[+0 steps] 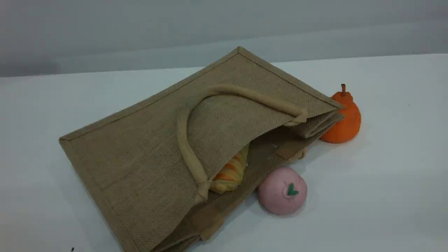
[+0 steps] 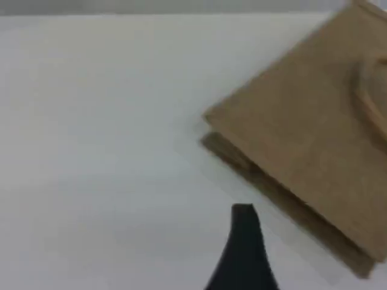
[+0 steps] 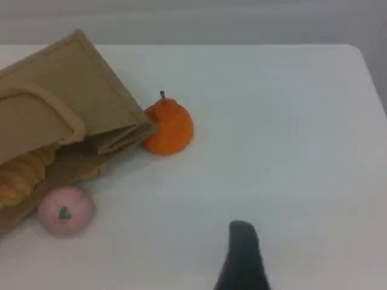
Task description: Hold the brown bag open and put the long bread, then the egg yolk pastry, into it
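Lying flat: brown bag (image 1: 140, 154) on its side on the white table (image 1: 385, 175), mouth facing the pink ball, upper flap lifted a little
Handle: thick beige handle (image 1: 185, 140) looped over the top panel of the bag
Long bread: yellow loaf with orange stripes (image 1: 229, 171), inside the bag mouth, end poking out under the flap
Egg yolk pastry: not visible in any view, possibly deeper inside the bag, cannot tell
Pink ball: pink ball (image 1: 282, 190) with green leaf mark, on the table just beside the bag mouth, appears to touch the lower edge
Orange fruit: orange pear-shaped fruit (image 1: 343, 117) with stem, upright, against the bag's far right corner
Left gripper: left gripper (image 2: 243, 254) above bare table, near the bag's closed corner, apart from it, released and holding nothing
Right gripper: right gripper (image 3: 242, 257) above bare table, well apart from the fruit and ball, released, nothing grasped
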Available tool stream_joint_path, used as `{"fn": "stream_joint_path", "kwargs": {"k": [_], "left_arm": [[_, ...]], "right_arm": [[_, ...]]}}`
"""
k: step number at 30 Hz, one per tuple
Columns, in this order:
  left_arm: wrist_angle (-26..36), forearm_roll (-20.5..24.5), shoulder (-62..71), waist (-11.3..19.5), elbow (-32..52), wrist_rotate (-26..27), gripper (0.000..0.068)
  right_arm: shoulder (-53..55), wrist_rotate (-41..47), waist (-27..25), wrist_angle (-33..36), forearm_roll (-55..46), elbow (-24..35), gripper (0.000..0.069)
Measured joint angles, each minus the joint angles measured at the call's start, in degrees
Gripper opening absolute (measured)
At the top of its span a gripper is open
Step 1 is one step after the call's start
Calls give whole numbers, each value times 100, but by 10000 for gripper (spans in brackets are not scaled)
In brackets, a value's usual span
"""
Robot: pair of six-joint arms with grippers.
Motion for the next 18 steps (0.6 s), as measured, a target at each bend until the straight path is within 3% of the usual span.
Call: {"fn": "stream_joint_path", "kwargs": {"k": [2,18], "left_arm": [[-1,0,5,152,0,0,505],[-1,0,9,140,4,6,505]], "right_arm": [[0,0,0,0,-7,0,475],[0,0,0,-7,-12,0,475]]}}
